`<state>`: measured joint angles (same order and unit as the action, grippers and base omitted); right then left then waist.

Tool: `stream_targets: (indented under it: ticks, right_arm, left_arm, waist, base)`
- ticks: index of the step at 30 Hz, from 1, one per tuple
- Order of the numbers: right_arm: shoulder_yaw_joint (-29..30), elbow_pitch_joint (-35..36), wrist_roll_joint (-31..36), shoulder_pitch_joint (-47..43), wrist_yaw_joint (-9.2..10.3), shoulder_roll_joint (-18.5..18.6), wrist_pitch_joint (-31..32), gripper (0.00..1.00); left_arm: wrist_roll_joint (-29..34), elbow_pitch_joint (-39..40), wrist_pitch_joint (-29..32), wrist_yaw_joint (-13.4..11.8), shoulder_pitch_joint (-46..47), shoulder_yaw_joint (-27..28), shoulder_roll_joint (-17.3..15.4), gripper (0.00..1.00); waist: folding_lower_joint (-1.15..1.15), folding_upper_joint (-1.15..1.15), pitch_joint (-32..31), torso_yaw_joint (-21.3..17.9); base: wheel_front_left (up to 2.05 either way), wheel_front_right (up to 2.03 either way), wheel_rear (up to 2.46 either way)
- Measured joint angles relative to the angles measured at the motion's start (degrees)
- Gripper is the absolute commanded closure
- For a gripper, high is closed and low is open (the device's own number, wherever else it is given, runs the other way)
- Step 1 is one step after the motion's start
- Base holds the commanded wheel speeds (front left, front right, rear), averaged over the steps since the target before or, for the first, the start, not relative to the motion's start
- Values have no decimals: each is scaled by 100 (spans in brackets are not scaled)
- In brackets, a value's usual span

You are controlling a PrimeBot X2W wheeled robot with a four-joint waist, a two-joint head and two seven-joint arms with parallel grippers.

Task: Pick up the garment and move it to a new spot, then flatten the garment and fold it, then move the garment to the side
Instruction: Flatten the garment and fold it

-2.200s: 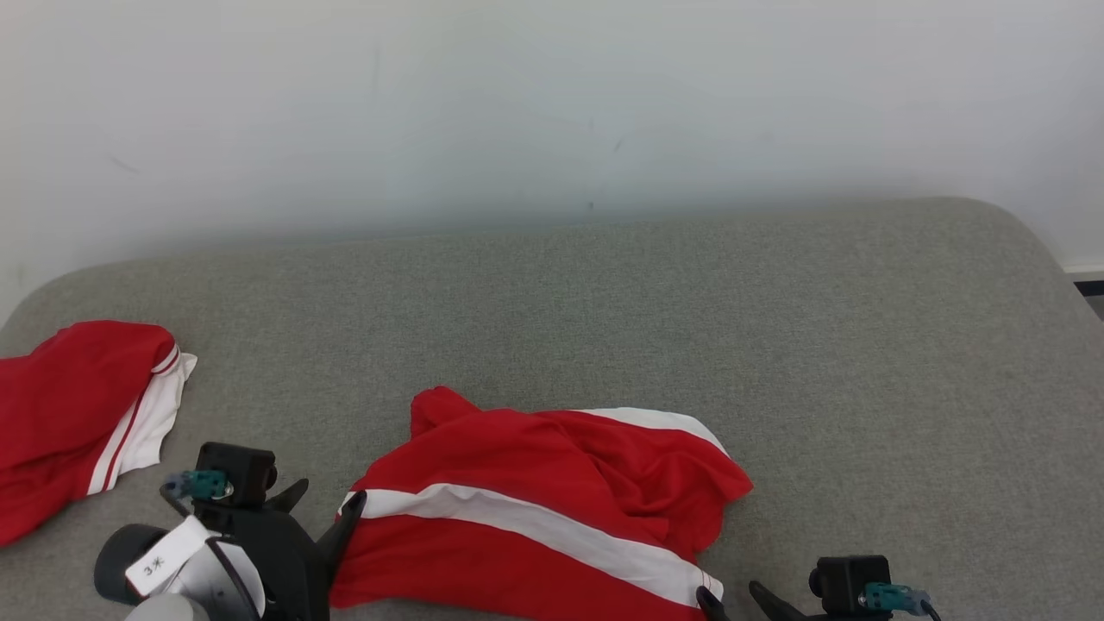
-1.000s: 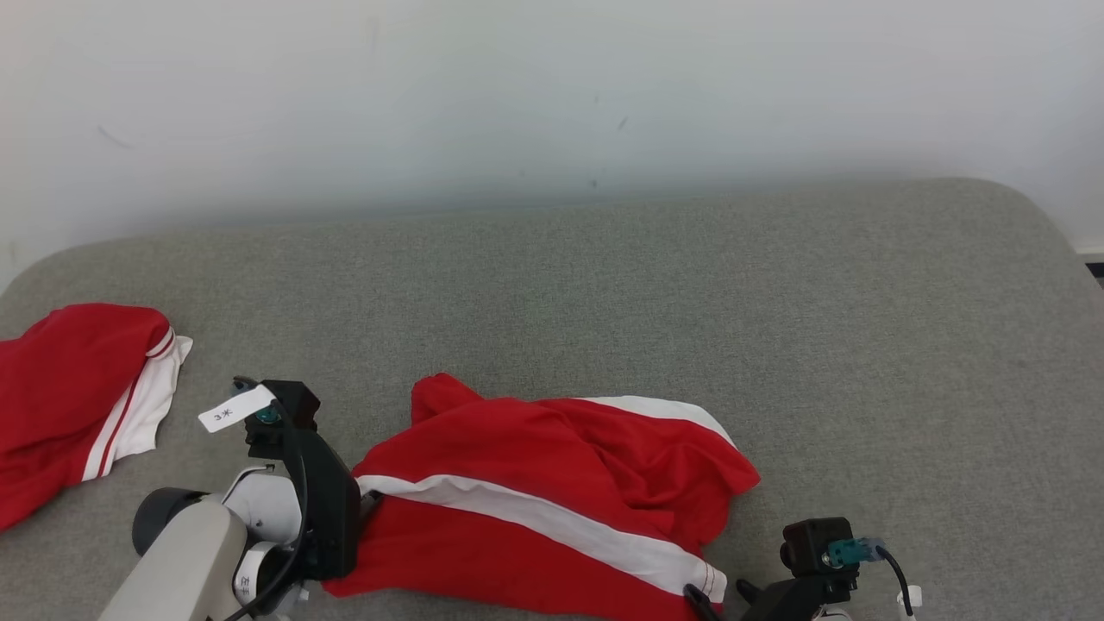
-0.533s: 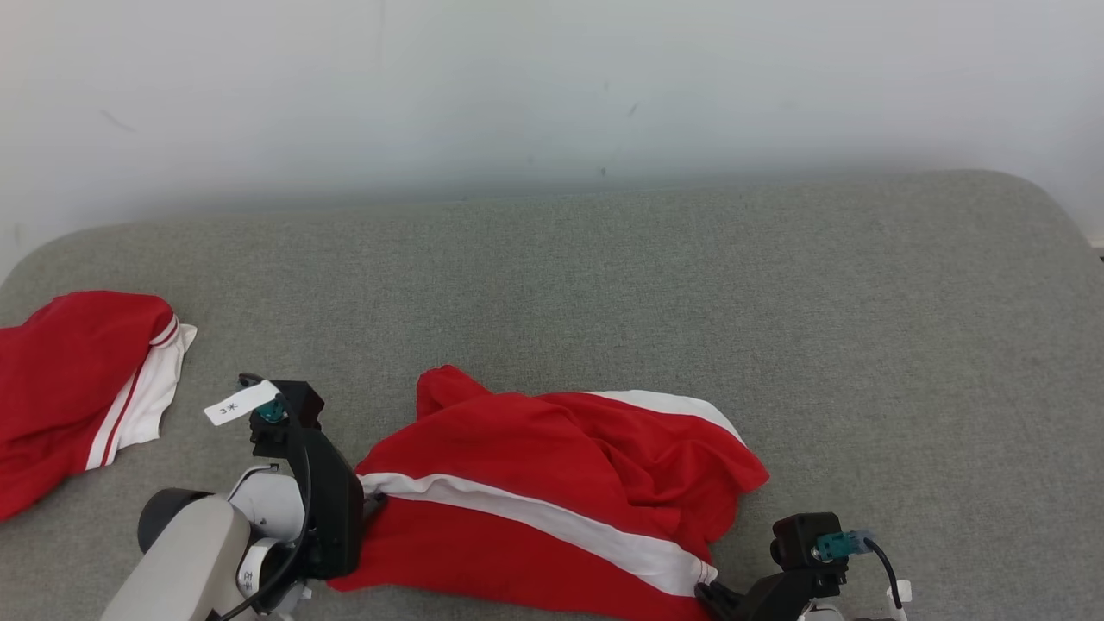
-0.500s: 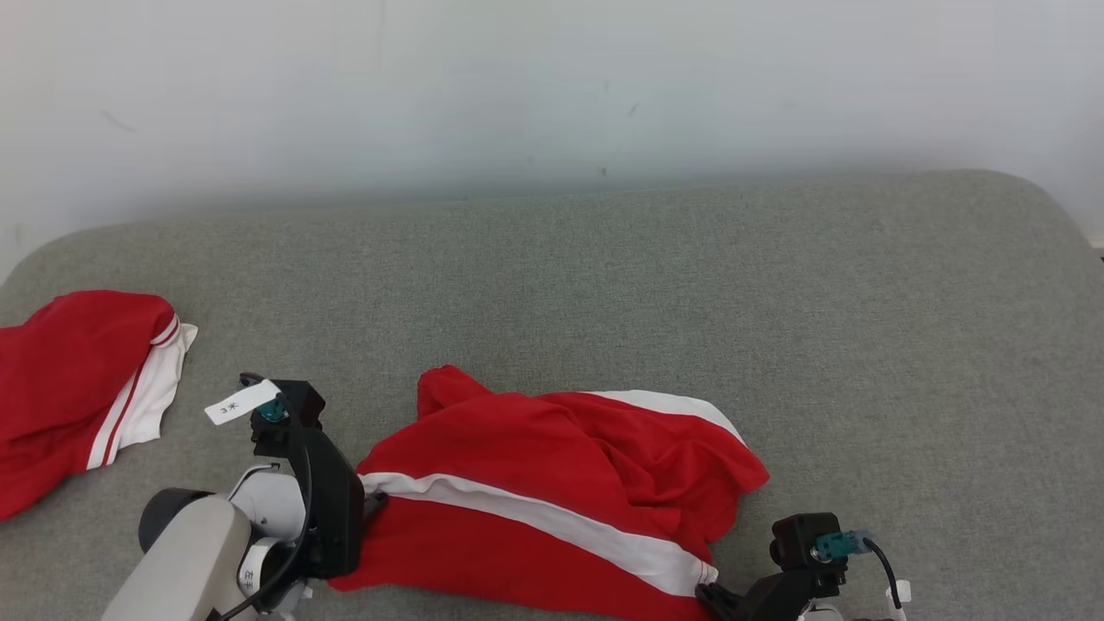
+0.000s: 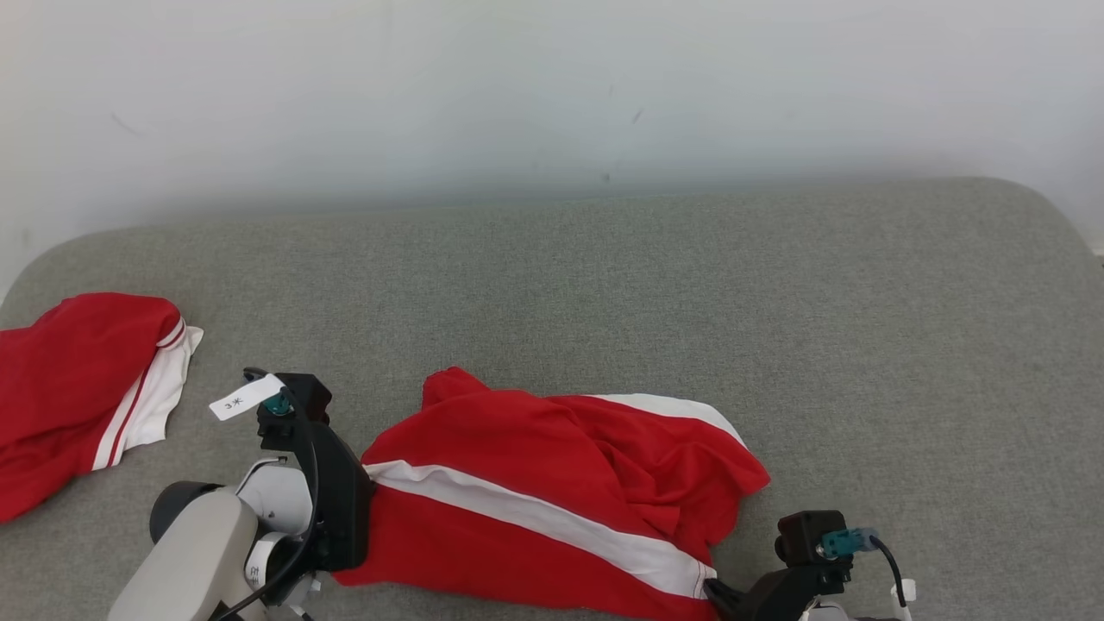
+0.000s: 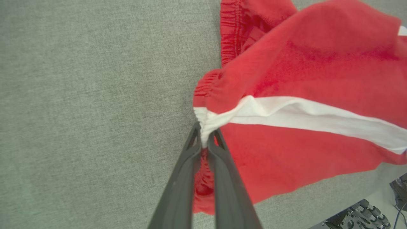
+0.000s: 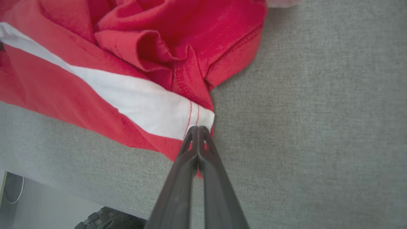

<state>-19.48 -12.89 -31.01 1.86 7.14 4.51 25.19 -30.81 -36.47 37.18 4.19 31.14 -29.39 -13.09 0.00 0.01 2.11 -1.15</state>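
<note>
Left pincer (image 6: 206, 140) squeezed on white stripe end of crumpled red cloth garment with white stripe (image 5: 535, 483), near front edge of grey fabric cushion (image 5: 690, 302). Right pincer (image 7: 197, 130) pinching stripe's other end at hem. Head view: left pincer tip hidden behind own black wrist (image 5: 341, 509), right one cut off at bottom. Both arms low.

A grey fabric surface (image 5: 604, 285) bears a crumpled red garment (image 5: 552, 492) at front and a second red garment (image 5: 78, 388) at left.
</note>
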Motion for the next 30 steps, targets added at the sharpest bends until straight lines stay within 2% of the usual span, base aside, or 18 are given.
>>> stream_targets:
  ticks: [1,2,4,5,6,11,13,14,16,17,19,20,22,24,25,26,30]
  right_arm:
    - [34,0,0,-2,0,-4,-9,93]
    - [69,0,0,-3,0,-7,-42,0]
    - [107,-21,0,-3,1,-9,-48,0]
    - [107,-33,1,-7,0,-9,-48,0]
    - [111,-41,1,-8,1,-10,-48,0]
    - [125,-109,0,-4,1,-26,-46,0]
    - [104,-148,-1,9,1,-40,-45,0]
    - [92,-155,-3,15,1,-48,-45,0]
    - [78,-164,-5,38,1,-68,-46,0]
    - [68,-168,-5,60,1,-71,-46,0]
    - [57,-180,-9,114,1,-76,-46,24]
    - [53,-182,-14,119,1,-77,-47,47]
    - [37,-201,-16,119,1,-79,-47,64]
    - [27,-214,-18,119,1,-81,-48,91]
    - [23,-221,-23,119,1,-81,-48,91]
    - [20,-226,-26,120,1,-83,-48,100]
    - [14,-253,-65,127,1,-86,-57,100]
  left_arm:
    - [0,-10,0,38,0,-4,0,100]
    - [0,-21,0,41,-1,-14,0,100]
    - [0,-54,-34,44,-2,-34,0,100]
    - [0,-66,-42,45,-2,-43,1,83]
    - [0,-80,-43,47,-2,-53,1,73]
    - [0,-103,-52,93,-4,-101,35,73]
    - [1,-118,-76,94,-4,-104,35,80]
    - [0,-124,-77,97,-4,-107,33,80]
    - [1,-126,-99,137,-3,-114,34,90]
    - [1,-127,-100,137,-3,-120,35,91]
    - [1,-141,-110,138,-1,-127,36,100]
    - [0,-152,-134,138,0,-130,36,100]
    - [0,-169,-149,142,3,-135,38,100]
    - [0,-182,-151,145,4,-142,45,100]
    - [0,-190,-152,145,4,-144,48,100]
    - [0,-199,-158,146,4,-145,51,100]
    - [-2,-249,-193,188,10,-148,53,100]
  waist:
    - [0,0,-4,1]
    - [0,0,-8,2]
    - [0,0,-13,4]
    - [0,0,-14,6]
    - [0,0,-15,8]
    - [0,0,24,36]
    - [0,0,39,50]
    - [0,0,44,55]
    - [0,0,53,65]
    - [0,0,58,69]
    - [0,0,66,78]
    - [0,0,70,81]
    - [0,0,75,88]
    - [0,0,78,93]
    - [0,0,78,95]
    - [0,0,78,97]
    - [0,0,72,100]
  base:
    - [0,0,0]
    - [0,0,0]
    - [0,0,0]
    - [0,0,0]
    - [0,0,0]
    - [0,0,0]
    - [0,0,0]
    - [0,0,0]
    - [0,0,0]
    - [0,0,0]
    - [0,0,0]
    - [0,0,0]
    - [0,0,0]
    - [0,0,0]
    - [0,0,0]
    - [0,0,0]
    - [0,0,0]
